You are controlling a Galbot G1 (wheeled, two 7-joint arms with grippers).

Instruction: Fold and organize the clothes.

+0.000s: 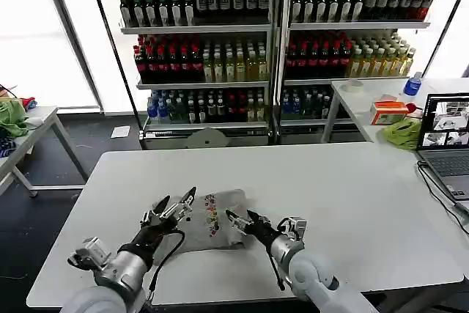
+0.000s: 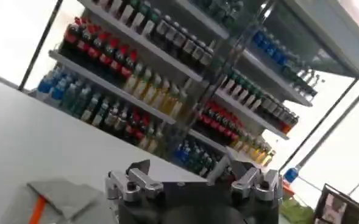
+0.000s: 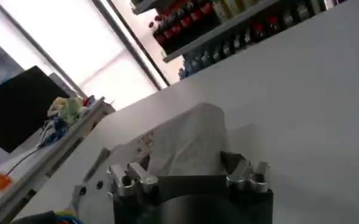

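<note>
Head view shows a folded grey shirt [image 1: 214,221] near the front edge of the white table [image 1: 330,188], its long side running left to right, the coloured print [image 1: 212,219] facing up. Left gripper [image 1: 174,206] stands just beside its left edge, fingers spread wide; right gripper [image 1: 237,219] touches its right edge, fingers wide too. A laptop [image 1: 447,144] sits far right. Behind, shelves of bottles [image 1: 271,42] stand.

White table [image 1: 352,203], drink shelves [image 1: 271,42], bright windows [image 1: 29,27]
</note>
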